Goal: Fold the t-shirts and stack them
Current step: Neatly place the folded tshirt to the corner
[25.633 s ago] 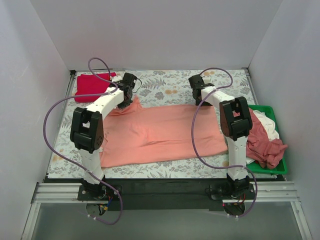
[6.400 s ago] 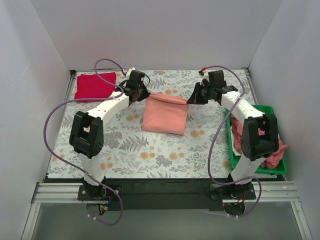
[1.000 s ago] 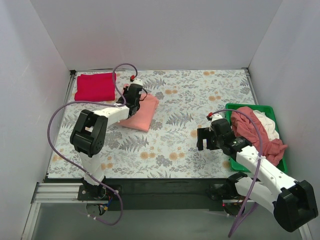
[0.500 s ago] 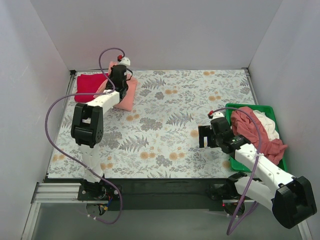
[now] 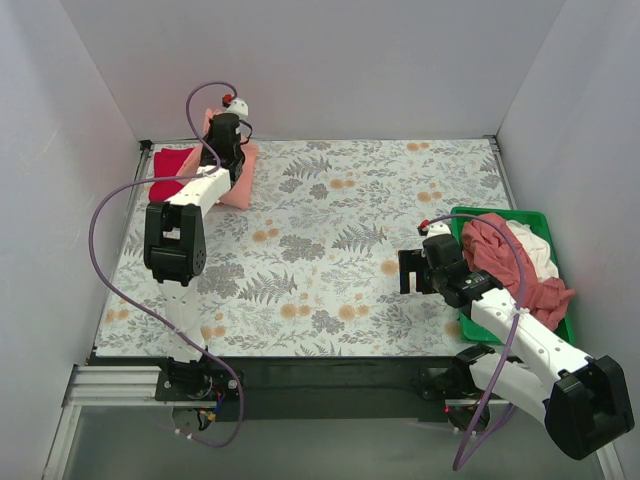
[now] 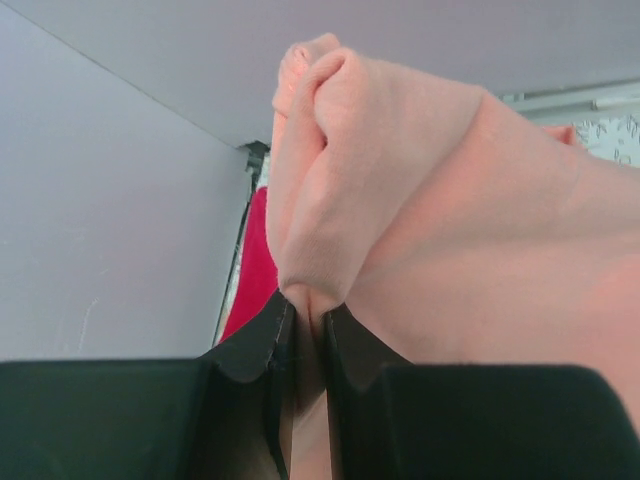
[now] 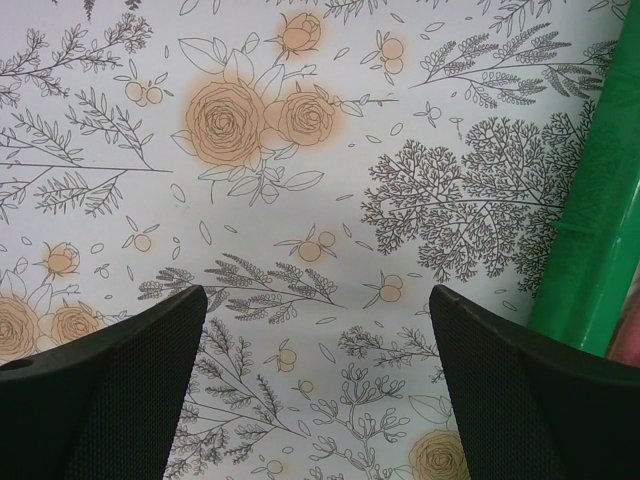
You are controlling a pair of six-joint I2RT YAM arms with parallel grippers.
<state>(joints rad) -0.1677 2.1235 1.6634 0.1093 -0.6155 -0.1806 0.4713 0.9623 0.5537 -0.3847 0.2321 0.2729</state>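
One floral table (image 5: pixel 330 250), white walls (image 5: pixel 330 70); left gripper (image 6: pixel 303 310) pinches salmon shirt (image 6: pixel 430 200), right gripper (image 7: pixel 315 296) spread

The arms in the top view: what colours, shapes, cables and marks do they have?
The left arm and the right arm have white rounded links with blocky black joints. A thin purple cable loops along each. A small red mark sits near each wrist. The left gripper and right gripper are black; the right one's fingers show a fine mesh texture.
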